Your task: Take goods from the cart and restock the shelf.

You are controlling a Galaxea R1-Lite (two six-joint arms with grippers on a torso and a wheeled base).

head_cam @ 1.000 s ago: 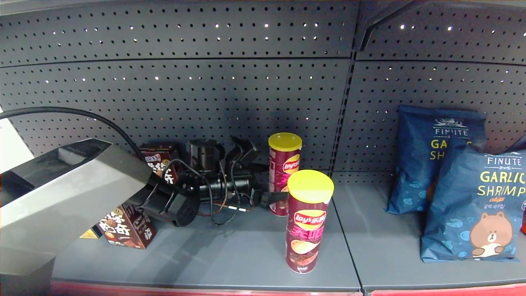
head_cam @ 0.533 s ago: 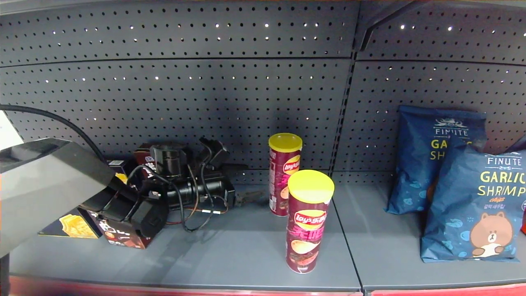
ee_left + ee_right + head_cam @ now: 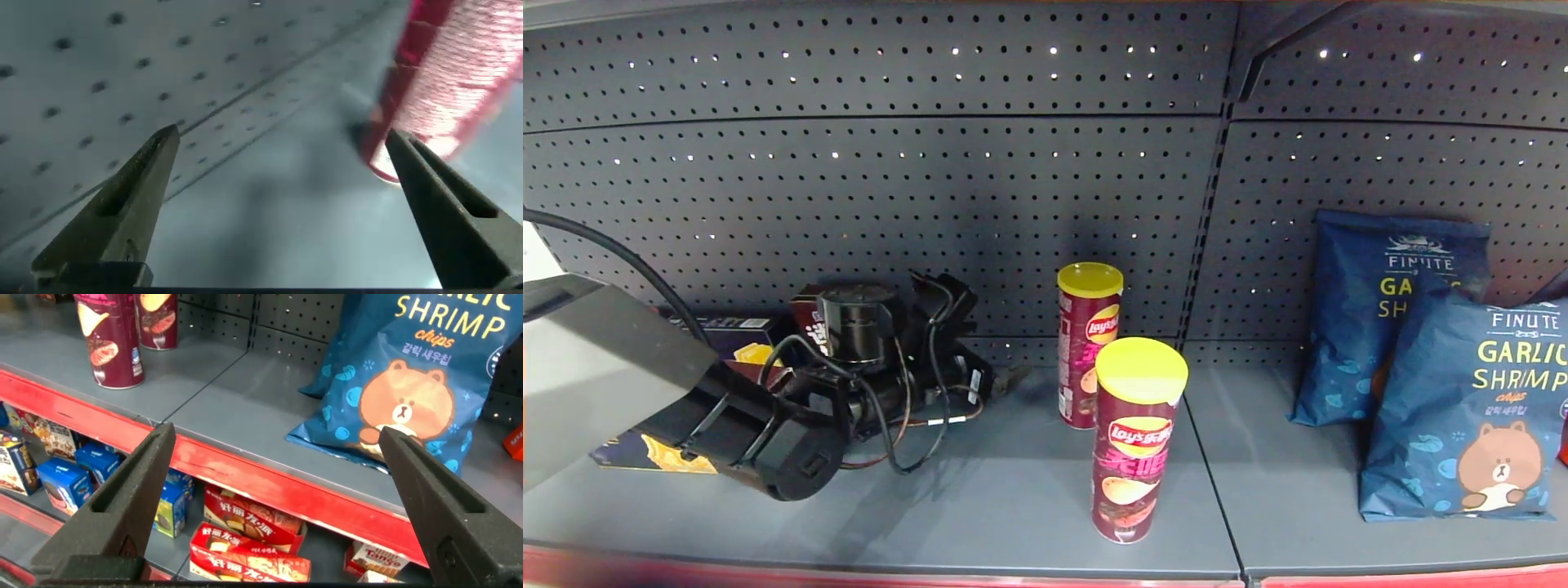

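The shelf [image 3: 1013,506] carries blue chip bags [image 3: 1462,425] well right of the front can [image 3: 1137,441]. A second lidded can [image 3: 1088,355] stands just behind it, and snack boxes [image 3: 654,456] lie far left. The left hand [image 3: 282,135], beside the rear can, is spread wide and empty. The right hand [image 3: 276,433] is the same, before the shelf's red edge.

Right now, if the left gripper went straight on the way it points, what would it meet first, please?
Probably the pegboard back panel where it joins the shelf: that shows between the open left gripper fingers. The rear chips can sits just off-line; one finger might graze it.
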